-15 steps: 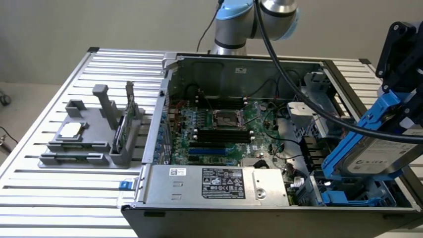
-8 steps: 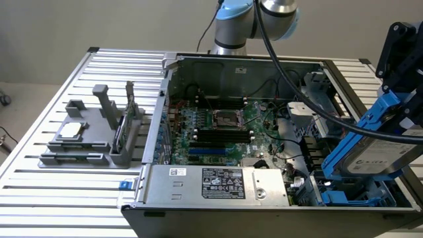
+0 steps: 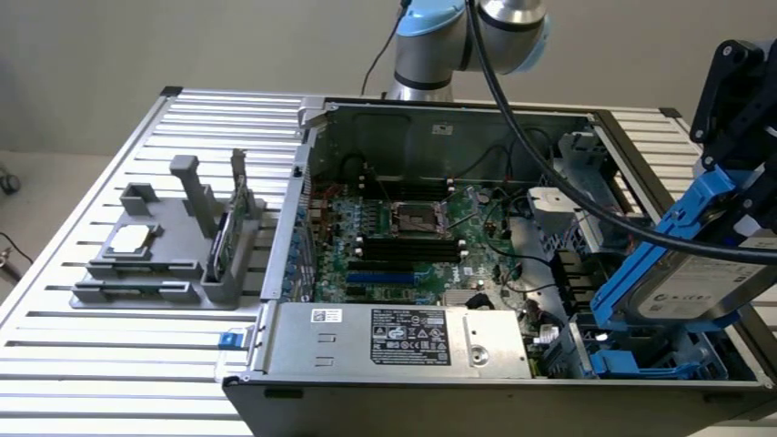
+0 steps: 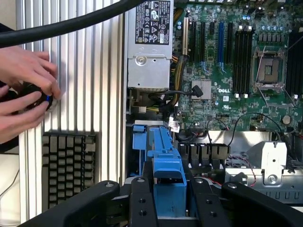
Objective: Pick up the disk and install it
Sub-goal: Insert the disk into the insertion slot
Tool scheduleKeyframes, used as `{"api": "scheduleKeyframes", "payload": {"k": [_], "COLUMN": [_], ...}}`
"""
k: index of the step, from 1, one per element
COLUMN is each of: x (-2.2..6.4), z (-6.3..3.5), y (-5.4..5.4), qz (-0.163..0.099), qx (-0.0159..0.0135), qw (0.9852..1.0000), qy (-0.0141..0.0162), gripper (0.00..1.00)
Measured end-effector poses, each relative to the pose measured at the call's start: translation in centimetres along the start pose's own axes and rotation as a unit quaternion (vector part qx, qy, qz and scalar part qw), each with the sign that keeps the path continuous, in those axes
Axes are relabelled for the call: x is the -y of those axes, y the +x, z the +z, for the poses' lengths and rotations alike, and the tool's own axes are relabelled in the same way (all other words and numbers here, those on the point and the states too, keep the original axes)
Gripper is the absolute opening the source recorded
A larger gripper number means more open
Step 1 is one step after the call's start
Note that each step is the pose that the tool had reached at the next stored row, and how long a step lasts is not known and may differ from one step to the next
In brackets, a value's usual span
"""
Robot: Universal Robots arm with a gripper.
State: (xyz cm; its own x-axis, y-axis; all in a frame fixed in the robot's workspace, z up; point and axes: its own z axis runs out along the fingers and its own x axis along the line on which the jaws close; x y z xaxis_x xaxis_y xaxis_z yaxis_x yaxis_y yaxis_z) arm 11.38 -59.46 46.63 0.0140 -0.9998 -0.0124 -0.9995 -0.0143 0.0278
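While the gripper (image 4: pixel 168 201) clamps the disk (image 3: pixel 711 273) between closed jaws, the disk hangs tilted at the case's (image 3: pixel 425 123) four o'clock.

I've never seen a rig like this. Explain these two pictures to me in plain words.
The machine is a robot arm with a gripper at its end. One picture comes from a camera off the arm that sees the whole scene; the other from a camera on the wrist, looking past the black fingers. On the slatted metal table lies an open computer case, its green motherboard and grey power-supply box exposed. At the exterior view's left stands a grey holder. The fingers are shut on the disk, a silver hard drive with blue rails, held tilted over the case's end at the exterior view's right. In the wrist view a person's hands hold something small beside the case, near a keyboard.
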Motion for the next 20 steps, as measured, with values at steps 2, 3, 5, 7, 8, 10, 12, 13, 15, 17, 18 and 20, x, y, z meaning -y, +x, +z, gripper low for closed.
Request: {"api": "scheduleKeyframes", "payload": {"k": [2, 3, 5, 7, 8, 10, 12, 13, 15, 17, 18, 20], "x": [0.0, 0.0, 0.0, -0.01, -0.03, -0.08, -0.11, -0.11, -0.11, -0.12, -0.12, -0.12], "z": [0.0, 0.0, 0.1, 0.45, 0.63, 0.99, 1.25, 1.24, 1.24, 1.33, 1.38, 1.45], "y": [0.0, 0.0, 0.0, 0.0, 0.0, 0.0, 0.0, 0.0, 0.0, 0.0, 0.0, 0.0], "qz": [0.0, 0.0, 0.0, 0.0, 0.0, 0.0, 0.0, 0.0, 0.0, 0.0, 0.0, 0.0], "qx": [0.0, 0.0, 0.0001, 0.0, 0.0, 0.0, 0.0, -0.0003, -0.0003, -0.0001, -0.0001, -0.0001], "qw": [1.0, 1.0, 1.0, 1.0, 1.0, 1.0, 1.0, 1.0, 1.0, 1.0, 1.0, 1.0], "qy": [0.0, 0.0, 0.0001, 0.0019, 0.0027, 0.004, 0.005, 0.005, 0.005, 0.0051, 0.0051, 0.0051], "gripper": [0.33, 0.33, 0.33, 0.33, 0.33, 0.33, 0.33, 0.33, 0.33, 0.33, 0.33, 0.33]}}
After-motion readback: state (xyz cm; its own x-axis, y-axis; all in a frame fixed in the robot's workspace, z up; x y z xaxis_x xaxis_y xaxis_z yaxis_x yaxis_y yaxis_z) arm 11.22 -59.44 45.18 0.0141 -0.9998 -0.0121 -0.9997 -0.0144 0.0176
